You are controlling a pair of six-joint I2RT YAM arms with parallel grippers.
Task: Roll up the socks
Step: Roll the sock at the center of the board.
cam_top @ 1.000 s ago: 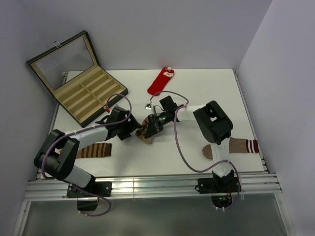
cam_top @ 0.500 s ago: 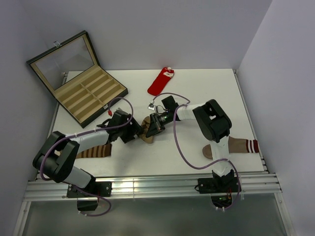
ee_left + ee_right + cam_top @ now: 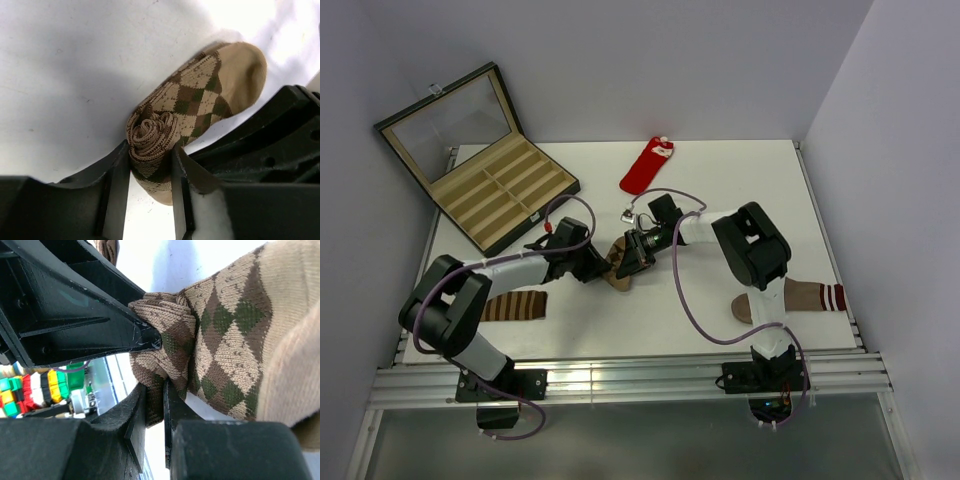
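Nearest the arm bases, also part of the job: ring-striped sock (image 3: 510,306) at left, plain tan-brown sock (image 3: 800,297) at right. Farther in, at the middle of the table (image 3: 620,335), the argyle sock (image 3: 200,95), partly rolled, toe end flat. Spread wide a second ago, now shut on its coiled end: jaws of the left gripper (image 3: 148,172). Opposite, jaws of the right gripper (image 3: 154,412), narrow as before, pinching a fold of the same sock. By judgement, roll now pinned from both sides, ready for more winding. Farthest back, red sock (image 3: 647,165), flat, not yet rolled; leftward, open compartment box (image 3: 485,185).
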